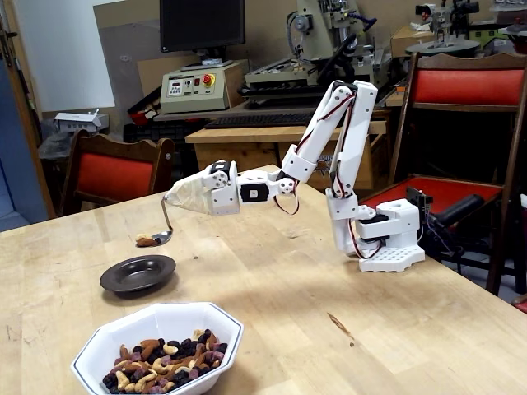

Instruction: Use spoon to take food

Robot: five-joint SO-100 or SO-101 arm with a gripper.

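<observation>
In the fixed view, the white two-finger gripper point(183, 197), its tip swathed in beige tape, was pinching the taped top of the shiny silver metal spoon point(161, 233), whose thin bent handle hung down so the oval bowl stayed level. That level bowl cradled a few tan nuts just above the far rim of the small dark round saucer point(137, 274), apparently so they could drop there. The remaining mixed tan and dark purple food point(160, 362) sat in the white octagonal bowl point(216, 325) nearer the camera on the pale wooden table point(329, 288).

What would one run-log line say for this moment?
end effector: holds spoon | spoon: loaded with food, above dark dish | white bowl: food inside
</observation>
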